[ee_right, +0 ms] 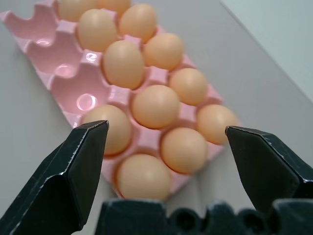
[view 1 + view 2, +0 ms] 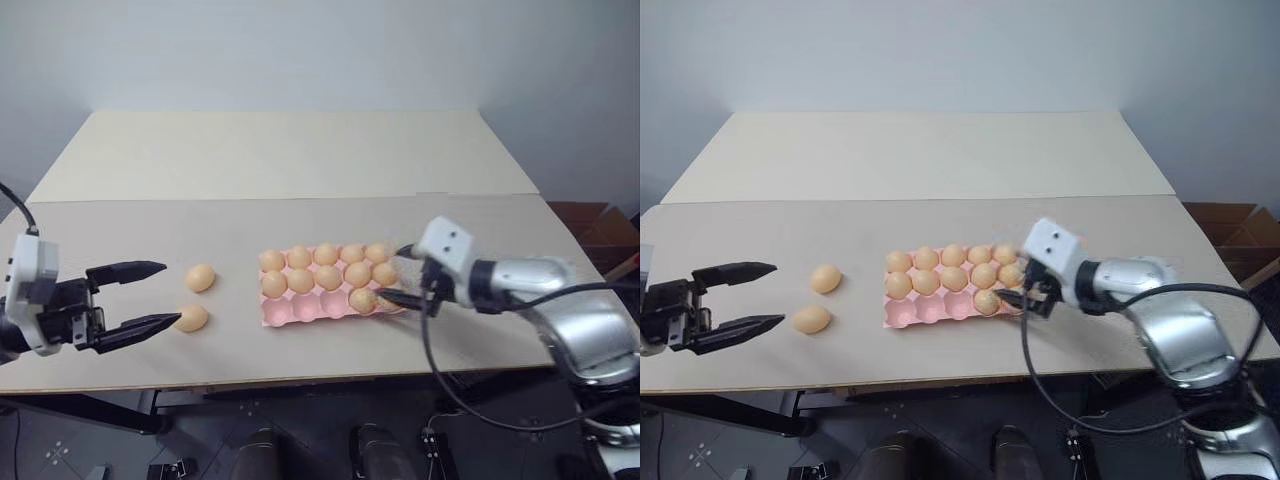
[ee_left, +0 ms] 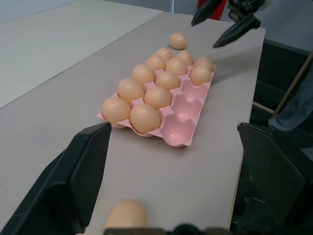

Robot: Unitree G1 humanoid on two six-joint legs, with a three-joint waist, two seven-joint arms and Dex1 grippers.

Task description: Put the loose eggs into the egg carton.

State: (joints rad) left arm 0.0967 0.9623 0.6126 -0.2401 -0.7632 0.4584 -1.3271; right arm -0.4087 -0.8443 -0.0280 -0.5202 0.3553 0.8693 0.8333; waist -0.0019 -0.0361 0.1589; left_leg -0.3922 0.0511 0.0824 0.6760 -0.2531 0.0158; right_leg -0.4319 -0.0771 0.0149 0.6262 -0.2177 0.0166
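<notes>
The table carries everything, and the job on it looks mostly done but not finished.

The egg carton lies flat near the table's front edge, between the 2 arms. Of its 15 cups, 12 hold an egg. The back row and the middle row are full with 5 each, and the front row has 2 at its right end. The other 3 front cups, toward the left, show bare pink.

The right gripper hangs over the carton's right end, above the 2 filled front cups. Its jaws are spread wide with nothing between them, so it carries no egg. The left gripper waits level over the table, left of the carton and well apart from it. It is also spread wide and grasps nothing.

I count 3 loose eggs on the table, which matches the 3 free cups:
- 1 egg lies between the left gripper and the carton, touching neither.
- A 2nd egg lies just at the tip of the left gripper's nearer finger. I cannot tell whether the two touch, and it is not gripped.
- A 3rd egg, seen from the left wrist, rests on the table past the carton's far right end, near the right gripper.

So 3 placements remain. The 2 left-hand eggs look best suited to the left gripper.
</notes>
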